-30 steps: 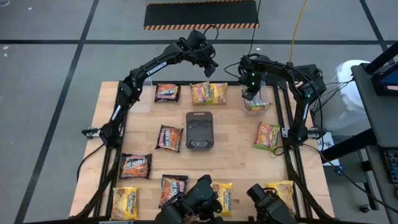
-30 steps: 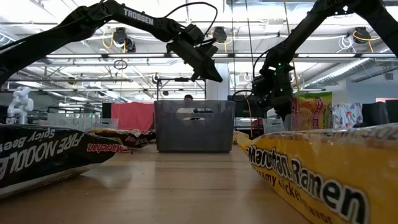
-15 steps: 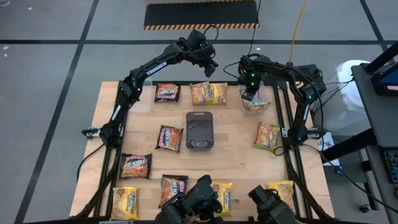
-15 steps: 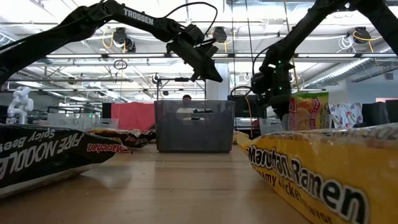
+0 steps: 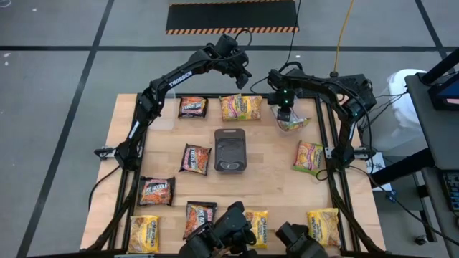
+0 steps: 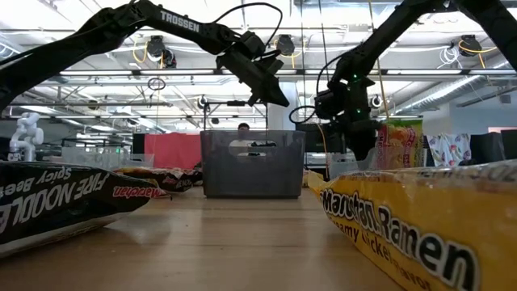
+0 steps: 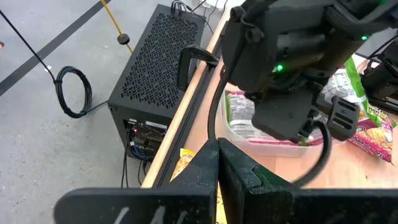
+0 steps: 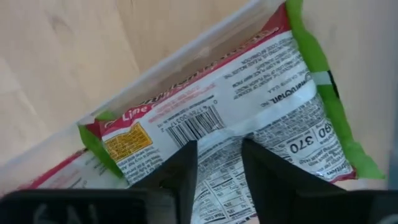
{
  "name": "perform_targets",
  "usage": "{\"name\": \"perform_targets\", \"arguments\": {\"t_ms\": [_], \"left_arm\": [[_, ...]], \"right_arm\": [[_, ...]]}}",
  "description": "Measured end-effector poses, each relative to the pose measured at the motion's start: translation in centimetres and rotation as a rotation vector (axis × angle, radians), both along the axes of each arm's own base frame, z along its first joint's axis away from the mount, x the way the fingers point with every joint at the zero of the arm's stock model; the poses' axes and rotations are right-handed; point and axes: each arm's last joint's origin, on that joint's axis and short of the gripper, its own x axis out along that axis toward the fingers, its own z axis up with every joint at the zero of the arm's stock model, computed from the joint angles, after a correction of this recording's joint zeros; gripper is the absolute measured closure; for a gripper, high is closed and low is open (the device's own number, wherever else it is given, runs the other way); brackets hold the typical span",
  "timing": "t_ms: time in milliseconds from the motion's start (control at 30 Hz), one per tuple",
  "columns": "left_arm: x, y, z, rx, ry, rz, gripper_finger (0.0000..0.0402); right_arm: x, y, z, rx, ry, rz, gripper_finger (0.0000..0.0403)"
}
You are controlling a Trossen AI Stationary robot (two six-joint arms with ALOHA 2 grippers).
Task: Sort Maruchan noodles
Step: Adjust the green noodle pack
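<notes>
Right gripper (image 5: 285,115) hangs upper right of centre in the high view, fingers apart just above a green-edged packet (image 8: 249,134) lying in the clear tub (image 5: 295,123). Left gripper (image 5: 244,74) waits at top centre, fingers pressed together, empty.

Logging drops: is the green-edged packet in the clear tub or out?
In. The green-edged packet lies inside the clear tub, below the open right claw.
</notes>
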Motion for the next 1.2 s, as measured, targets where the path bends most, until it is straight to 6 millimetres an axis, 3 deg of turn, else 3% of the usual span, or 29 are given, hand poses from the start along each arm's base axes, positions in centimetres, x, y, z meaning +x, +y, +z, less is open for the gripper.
{"name": "perform_targets", "arguments": {"t_ms": [333,667,967,1200], "left_arm": [[0.0,0.0,0.0,0.0,0.0,0.0,0.0396],[0.0,0.0,0.0,0.0,0.0,0.0,0.0396],[0.0,0.0,0.0,-0.016,-0.002,0.01,0.0396],[0.0,-0.1,0.0,-0.019,-0.002,0.012,0.0396]], "right_arm": [[0.8,-0.9,0.1,-0.15,-0.025,0.029,0.0252],[0.8,-0.9,2.2,-0.205,-0.129,0.087,0.0252],[0.6,-1.6,2.2,-0.188,-0.221,0.083,0.0252],[-0.1,-2.7,0.6,-0.146,-0.197,-0.01,0.0252]]}}
